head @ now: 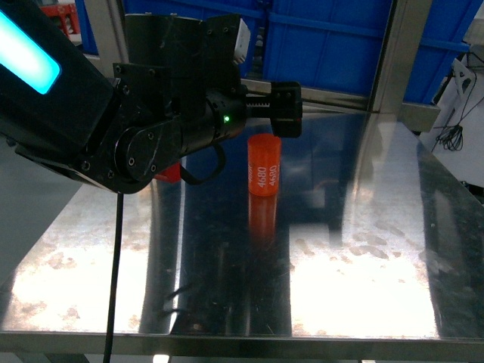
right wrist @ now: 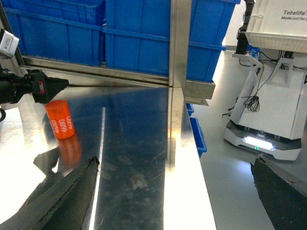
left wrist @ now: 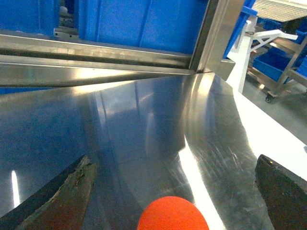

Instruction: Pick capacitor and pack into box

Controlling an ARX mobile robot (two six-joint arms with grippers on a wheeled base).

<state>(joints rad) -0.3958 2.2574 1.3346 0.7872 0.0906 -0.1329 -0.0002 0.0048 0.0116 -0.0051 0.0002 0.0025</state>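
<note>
Capacitor: orange cylinder, upright on the steel tabletop, long axis vertical.
Left gripper: nearer arm; jaws spread wide, capacitor just below and between them.
Right gripper: jaws wide, empty, well apart.
Writing: "4680" twice on capacitor.
Box: not visible.
</note>
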